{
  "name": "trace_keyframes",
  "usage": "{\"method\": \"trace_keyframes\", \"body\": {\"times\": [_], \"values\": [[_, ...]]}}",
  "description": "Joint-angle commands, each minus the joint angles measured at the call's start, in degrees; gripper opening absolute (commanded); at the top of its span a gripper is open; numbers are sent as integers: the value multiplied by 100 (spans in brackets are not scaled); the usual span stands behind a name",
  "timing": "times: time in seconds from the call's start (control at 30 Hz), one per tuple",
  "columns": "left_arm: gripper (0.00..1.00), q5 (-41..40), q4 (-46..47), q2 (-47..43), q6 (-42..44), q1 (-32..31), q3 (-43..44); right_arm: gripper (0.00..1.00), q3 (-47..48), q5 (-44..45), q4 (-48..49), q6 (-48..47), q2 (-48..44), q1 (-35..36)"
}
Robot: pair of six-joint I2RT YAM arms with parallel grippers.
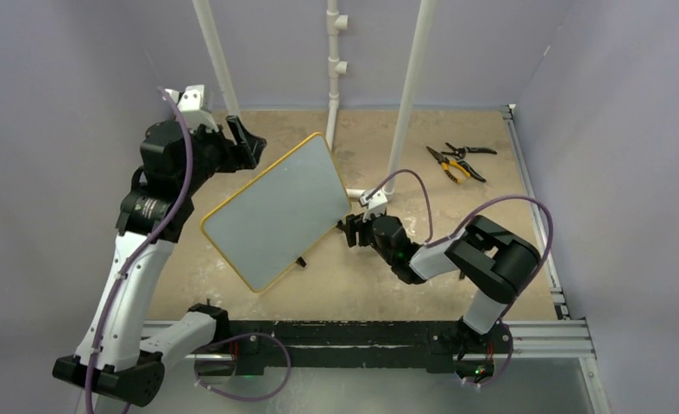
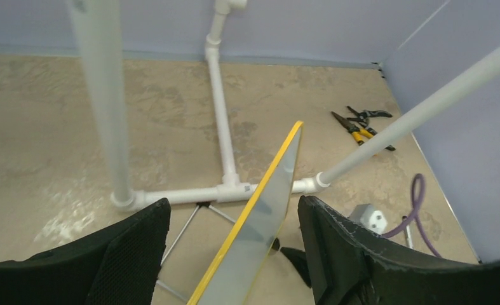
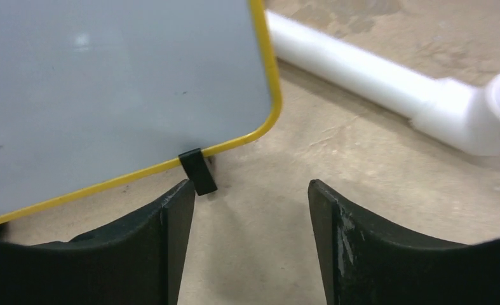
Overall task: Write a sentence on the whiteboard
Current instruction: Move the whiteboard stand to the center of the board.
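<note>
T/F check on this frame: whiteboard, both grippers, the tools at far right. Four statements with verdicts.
1. No words are readable on the whiteboard. True.
2. The right gripper is shut on the board's frame. False: its jaws stand open, just below the black foot at the board's corner.
3. Pliers lie on the table at far right. True.
4. The left gripper holds a marker. False: its jaws are open, clear of the board's yellow edge, and no marker shows.

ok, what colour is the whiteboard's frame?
Yellow; the frame of the whiteboard shows best in the right wrist view.
</note>
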Motion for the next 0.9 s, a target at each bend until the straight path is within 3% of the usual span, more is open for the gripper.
{"method": "trace_keyframes", "body": {"times": [0.0,0.33,0.5,0.87], "values": [[74,-1189,-1382,-482,12,35,426,72,-246,426,13,185,-695,-85],[75,-2737,-3043,-1149,-574,35,630,98,-659,288,-1202,866,-2578,-128],[75,-2334,-3691,-1152,-918,35,601,99,-445,364,-2208,1068,-3173,-501],[75,-1796,-3967,-1556,-1373,35,-290,99,-560,468,-2624,1189,-4176,-953]]}}
